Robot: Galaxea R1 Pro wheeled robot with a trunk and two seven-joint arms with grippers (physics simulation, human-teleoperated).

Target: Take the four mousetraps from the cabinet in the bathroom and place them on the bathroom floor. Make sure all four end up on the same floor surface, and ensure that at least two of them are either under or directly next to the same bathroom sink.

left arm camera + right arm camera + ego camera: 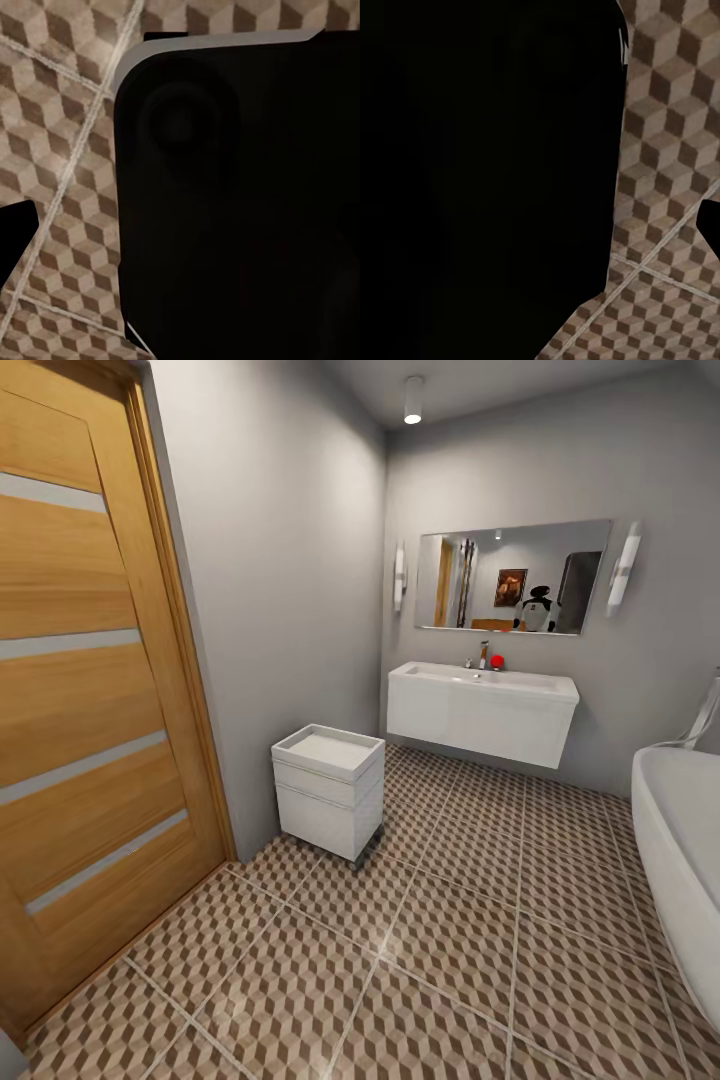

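Observation:
The mousetraps are out of view. The sink [480,705], a wide white wall-hung basin with a chrome tap [484,654], hangs on the far wall. The bathroom floor [450,940] of brown, beige and white cube tiles stretches from me to it. In the left wrist view a dark part of my own body [240,202] blocks most of the floor [60,150]. The right wrist view has the same dark bulk [480,165] over the tiles [667,150]. A small black shape sits at the edge of each wrist view, and I cannot tell how the jaws stand.
A wooden door [80,690] lines the left side. A small white drawer unit [328,788] stands against the left wall. A white bathtub [685,840] fills the right edge. A mirror [510,577] hangs above the sink, where a small red object [497,662] rests.

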